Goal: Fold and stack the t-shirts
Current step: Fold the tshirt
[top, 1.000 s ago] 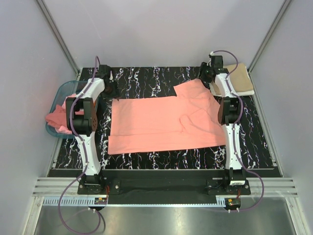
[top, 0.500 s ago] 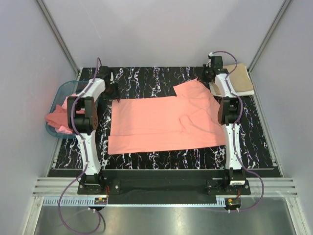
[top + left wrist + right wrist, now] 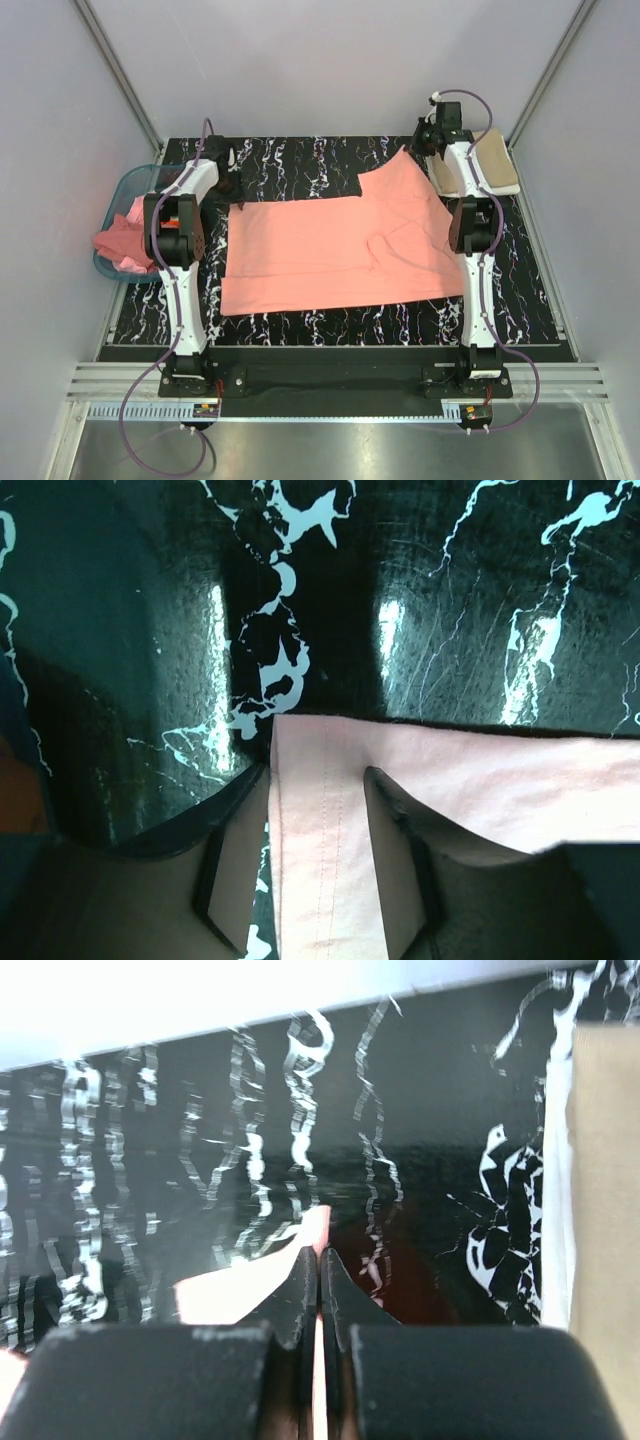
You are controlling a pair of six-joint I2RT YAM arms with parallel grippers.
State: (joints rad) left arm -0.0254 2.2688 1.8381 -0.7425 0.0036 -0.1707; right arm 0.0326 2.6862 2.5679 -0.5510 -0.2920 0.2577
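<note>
Near edge: a strip of bare table [image 3: 330, 322], then the near hem of the salmon shirt [image 3: 320, 255], which lies flat across mid-table between the arms. At the left edge, a basket [image 3: 118, 188] holds a pink heap [image 3: 112, 245] that spills over its near rim and is not yet dealt with. Farther back on the left, the left arm [image 3: 182, 205] has edged in over the shirt's far-left corner during the last second. The left jaws are open, one finger each side of the corner hem, with cloth flat between them and no grip yet. Far right, the right arm [image 3: 468, 190] has drawn back toward the rear wall. The right jaws are closed on a thin pinch of salmon cloth, and that corner now peaks farther back than before. Beyond it lies a tan shirt [image 3: 495, 160], folded, probably the start of the stack. My reading: one far corner is secured and the other is about to be taken. The first fold likely waits on the left jaws closing.
</note>
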